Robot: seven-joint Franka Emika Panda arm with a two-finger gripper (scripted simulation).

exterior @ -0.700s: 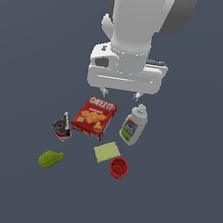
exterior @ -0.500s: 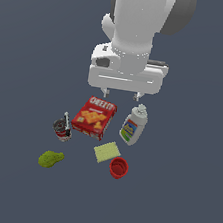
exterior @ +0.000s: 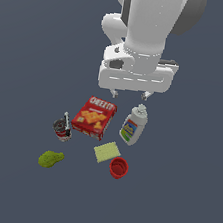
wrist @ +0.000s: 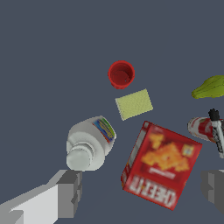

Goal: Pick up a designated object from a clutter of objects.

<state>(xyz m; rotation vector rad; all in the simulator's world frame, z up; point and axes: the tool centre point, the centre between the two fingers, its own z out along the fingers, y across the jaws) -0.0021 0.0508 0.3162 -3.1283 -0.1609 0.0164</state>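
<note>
The designated object, an olive-green lumpy blob (exterior: 50,159), lies on the floor at the exterior view's left, apart from the rest; it also shows at the edge of the wrist view (wrist: 211,87). The clutter holds a red cracker box (exterior: 94,116), a white bottle (exterior: 134,125), a small can (exterior: 62,130) with a thin dark marker (exterior: 67,121) leaning on it, a pale yellow sponge (exterior: 106,151) and a red cup (exterior: 119,167). My gripper (exterior: 131,93) hangs open and empty well above the box and bottle. Its fingers (wrist: 65,193) frame the box (wrist: 160,165) in the wrist view.
The floor (exterior: 182,195) is plain dark grey. In the wrist view the bottle (wrist: 89,142), sponge (wrist: 134,104), cup (wrist: 121,74), can (wrist: 203,129) and marker (wrist: 217,131) lie around the box.
The arm has shifted slightly toward the exterior view's right. The objects have not moved.
</note>
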